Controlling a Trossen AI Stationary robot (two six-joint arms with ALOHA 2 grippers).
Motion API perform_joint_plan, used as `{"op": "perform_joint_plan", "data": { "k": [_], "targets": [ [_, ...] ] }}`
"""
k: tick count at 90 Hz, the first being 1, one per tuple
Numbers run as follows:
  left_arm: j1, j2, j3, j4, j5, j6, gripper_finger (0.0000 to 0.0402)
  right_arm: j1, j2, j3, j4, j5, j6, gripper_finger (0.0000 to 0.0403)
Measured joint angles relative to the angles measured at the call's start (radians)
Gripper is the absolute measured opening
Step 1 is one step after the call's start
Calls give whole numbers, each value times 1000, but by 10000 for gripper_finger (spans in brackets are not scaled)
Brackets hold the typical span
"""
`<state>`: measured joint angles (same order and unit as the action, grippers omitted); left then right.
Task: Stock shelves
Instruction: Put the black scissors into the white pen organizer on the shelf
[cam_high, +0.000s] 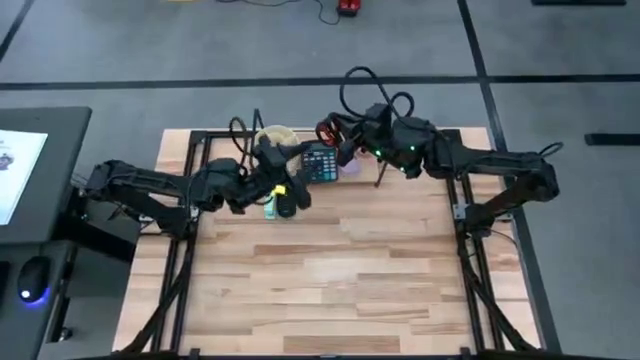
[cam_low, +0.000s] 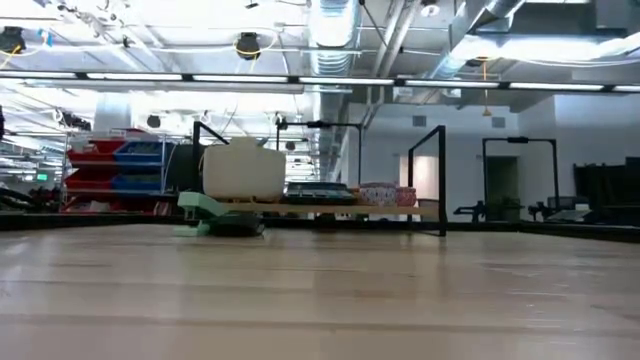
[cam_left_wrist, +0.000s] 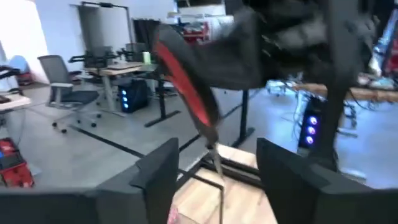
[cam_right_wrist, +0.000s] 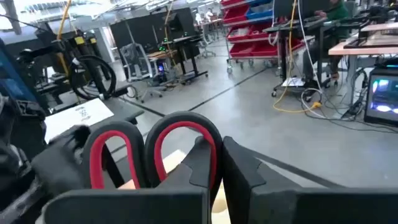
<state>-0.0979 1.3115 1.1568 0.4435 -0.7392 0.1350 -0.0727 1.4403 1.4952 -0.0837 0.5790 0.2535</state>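
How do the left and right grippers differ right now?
The left gripper has its jaws spread with nothing between them; the right gripper has its jaws closed on red-handled scissors. The left gripper is in front of the rack; the right gripper is above it. Both are at the table's far side.

Left claw (cam_high: 285, 195) fingers hidden under arm; shelves (cam_low: 330, 208) contents indistinct.

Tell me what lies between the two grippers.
A dark calculator lies between the left gripper and the right gripper; the high view shows it.
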Motion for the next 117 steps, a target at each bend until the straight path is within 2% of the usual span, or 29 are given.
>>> {"op": "perform_joint_plan", "data": {
  "k": [16, 38, 63, 92, 105, 112, 117],
  "targets": [
    [58, 3, 0, 0, 118, -117, 253, 8, 7, 0, 5, -3, -24, 2],
    [79, 21, 0, 29, 132, -215, 244, 7, 7, 0, 3, -6, -62, 2],
    [90, 22, 0, 46, 166, -300, 176, 10, 15, 1, 4, -6, -107, 2],
    [112, 22, 1, 44, 212, -384, 121, 32, 42, 1, 13, -6, -161, 2],
    [111, 22, 1, 45, 208, -387, 65, 39, 45, 1, 16, -2, -174, 4],
    [111, 22, 1, 38, 193, -386, 25, 41, 46, 1, 16, 11, -185, 15],
    [109, 22, 1, 39, 188, -385, 13, 43, 45, 1, 19, 7, -184, 27]
  ]
}}
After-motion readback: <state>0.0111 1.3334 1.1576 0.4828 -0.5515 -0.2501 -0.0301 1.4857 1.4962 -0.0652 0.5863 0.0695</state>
